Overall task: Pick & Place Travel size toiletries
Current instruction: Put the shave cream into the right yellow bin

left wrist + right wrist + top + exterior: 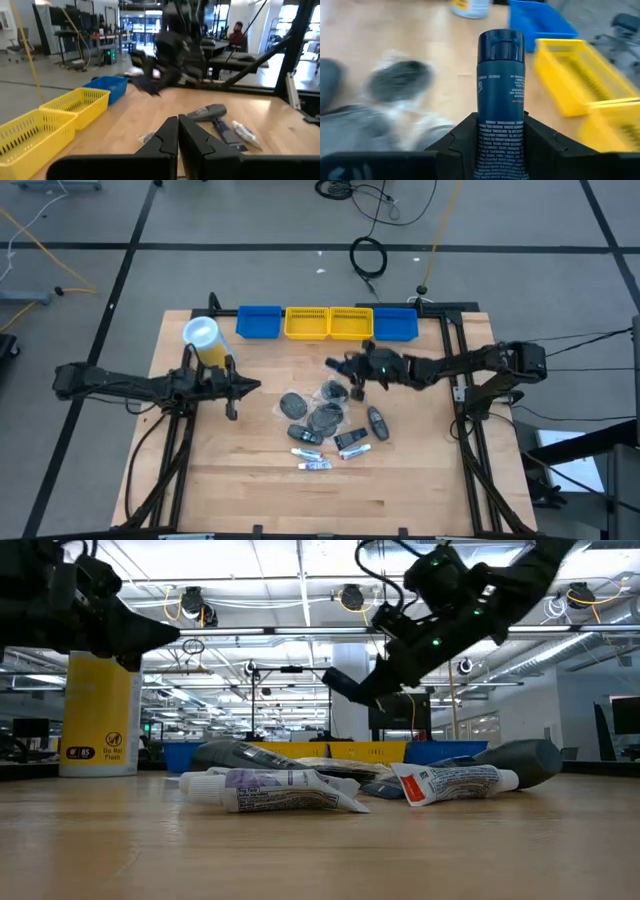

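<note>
So the right gripper [501,135] has its jaws closed partway around a small dark bottle [501,85], gripping the lower body with the cap end sticking out past the fingers. In the overhead view that gripper [352,367] is up off the table, near the back, just in front of the yellow bins [328,323], and the bottle [337,364] pokes out toward the left. From the low camera the bottle [340,685] hangs in the air, tilted, well above the pile.

The left gripper [178,131] has its jaws pressed together with nothing between them. Overhead it sits [240,387] at the table's left side, just in front of the yellow canister [206,340].

The rest of the toiletries are still on the table [240,490], in a loose cluster near the middle: grey discs in clear wrap [325,418], another dark bottle [377,423] lying on its side at the right of the pile, and white tubes [314,460] at the front edge of the cluster. The low view shows two tubes up close, one [270,790] and another with a red-printed label [455,781].

Blue bins [259,321] bookend the yellow ones along the back edge. There's a person [237,34] seated way off in the room behind.
</note>
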Controlling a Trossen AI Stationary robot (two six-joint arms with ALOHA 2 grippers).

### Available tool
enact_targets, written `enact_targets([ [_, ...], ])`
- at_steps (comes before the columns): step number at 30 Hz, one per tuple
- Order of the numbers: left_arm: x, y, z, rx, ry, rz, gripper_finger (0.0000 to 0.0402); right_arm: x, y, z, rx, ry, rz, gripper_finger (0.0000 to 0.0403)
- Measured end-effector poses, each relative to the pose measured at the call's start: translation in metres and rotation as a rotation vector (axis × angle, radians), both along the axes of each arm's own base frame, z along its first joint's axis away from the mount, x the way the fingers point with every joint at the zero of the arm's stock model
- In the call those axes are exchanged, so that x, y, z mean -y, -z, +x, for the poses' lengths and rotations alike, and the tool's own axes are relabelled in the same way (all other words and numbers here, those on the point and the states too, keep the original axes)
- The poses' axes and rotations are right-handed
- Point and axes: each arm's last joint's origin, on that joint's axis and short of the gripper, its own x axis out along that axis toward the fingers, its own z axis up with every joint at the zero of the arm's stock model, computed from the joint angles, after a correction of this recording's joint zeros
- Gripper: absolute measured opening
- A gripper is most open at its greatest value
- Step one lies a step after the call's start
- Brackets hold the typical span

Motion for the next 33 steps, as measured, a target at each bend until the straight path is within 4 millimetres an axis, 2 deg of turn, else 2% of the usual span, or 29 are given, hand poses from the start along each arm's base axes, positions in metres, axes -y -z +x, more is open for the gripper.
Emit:
enact_targets([
  [8,0.0,0.017,0.023,-0.064,-0.017,-0.01,0.001,0.056,-0.036,0.001,-0.173,0.08,-0.108,0.012],
  [13,0.0,0.023,0.039,-0.088,-0.009,-0.024,0.001,0.093,-0.044,-0.011,-0.22,0.086,-0.104,0.0117],
  [20,0.001,0.021,0.078,-0.139,-0.007,0.012,0.001,0.138,-0.031,-0.011,-0.281,0.1,-0.086,0.0106],
  [28,0.002,0.025,0.12,-0.212,-0.003,0.036,0.001,0.172,-0.001,0.002,-0.437,0.082,-0.066,0.0105],
  [33,0.002,0.03,0.133,-0.237,-0.002,0.039,0.001,0.187,0.006,0.003,-0.483,0.087,-0.049,0.0112],
])
